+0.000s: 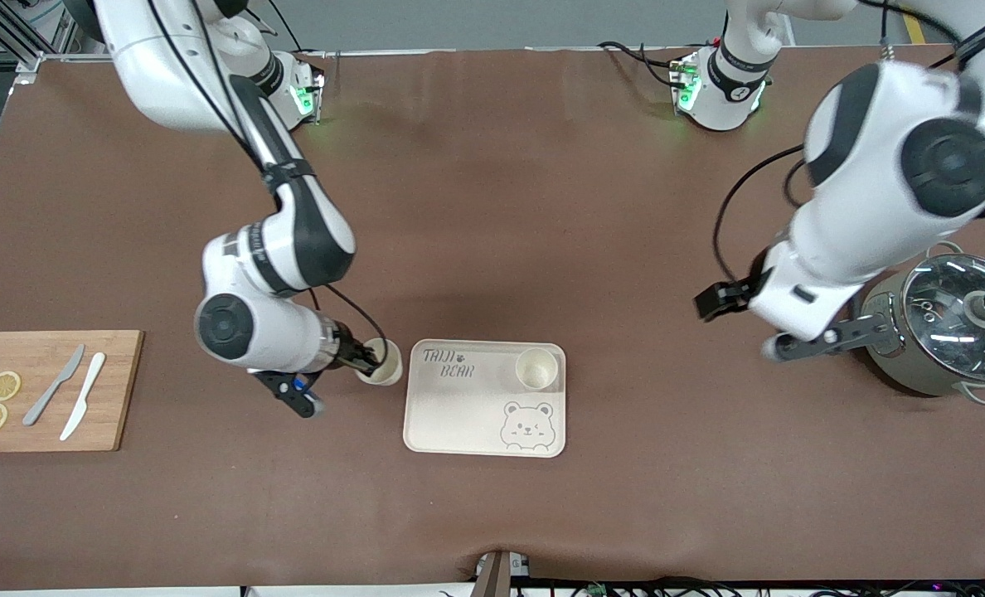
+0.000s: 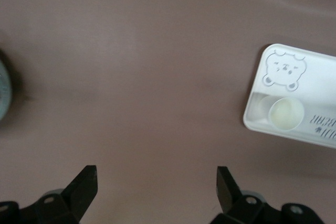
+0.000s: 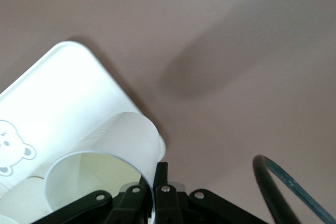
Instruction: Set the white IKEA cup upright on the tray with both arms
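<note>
I am counting two white cups: one (image 1: pixel 536 368) is standing upright on the cream bear tray (image 1: pixel 459 414) at lower centre of the front view. The right gripper (image 1: pixel 370 358) is pinching the rim of the second cup (image 1: pixel 380 363), plain and ribbed, just beside the tray. The left gripper (image 2: pixel 156 182) is hanging spread wide and empty at centre right, near one lidded pot (image 1: pixel 948 332).

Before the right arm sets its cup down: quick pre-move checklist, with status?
1. Right hand shut on the held cup's rim: ok.
2. Held cup over the tray: not ok, it is beside the tray's edge toward the right arm's end.
3. Held cup upright: cannot tell.
4. Bare tray space for it: ok; the placed cup stands upright in one corner only.
5. Left hand open, empty, away from the tray, over bare table near the pot: ok.
</note>
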Tool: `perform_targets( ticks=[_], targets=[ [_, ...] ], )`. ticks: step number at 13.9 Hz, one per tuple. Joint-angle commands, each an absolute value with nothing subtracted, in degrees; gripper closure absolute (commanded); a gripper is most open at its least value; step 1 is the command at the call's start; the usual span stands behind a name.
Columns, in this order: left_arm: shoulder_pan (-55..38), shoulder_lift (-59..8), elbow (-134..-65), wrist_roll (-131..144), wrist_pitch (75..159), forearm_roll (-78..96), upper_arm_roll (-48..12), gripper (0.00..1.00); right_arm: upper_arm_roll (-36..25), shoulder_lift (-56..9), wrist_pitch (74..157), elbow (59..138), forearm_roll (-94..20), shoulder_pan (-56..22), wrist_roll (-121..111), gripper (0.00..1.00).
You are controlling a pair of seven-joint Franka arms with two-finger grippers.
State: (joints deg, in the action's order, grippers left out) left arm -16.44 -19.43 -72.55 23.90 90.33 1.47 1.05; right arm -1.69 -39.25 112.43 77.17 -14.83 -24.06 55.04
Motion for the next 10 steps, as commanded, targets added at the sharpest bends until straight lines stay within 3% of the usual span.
perform_targets(
  ticks=[1,7,9,10],
  targets=[
    [-12.2,-14.3,-74.6,16.2,87.0,0.6,0.6,0.0,-2.3,-43.3,116.6,74.6,-15.8,-27.2,60.1,1.0],
    [-4.9,-8.8,-75.3,5.7,80.0,0.9,0.6,0.0,-2.3,-48.0,123.0,74.6,-15.8,-30.4,63.7,1.0],
    [-3.8,-5.2,-79.4,4.7,80.8,1.0,0.5,0.0,-2.3,-48.4,123.7,74.6,-15.9,-30.3,63.5,1.0],
    [-3.7,-2.2,-83.6,4.5,82.9,1.1,0.4,0.0,-2.3,-48.6,123.7,74.6,-15.9,-30.3,63.4,0.85]
  ],
)
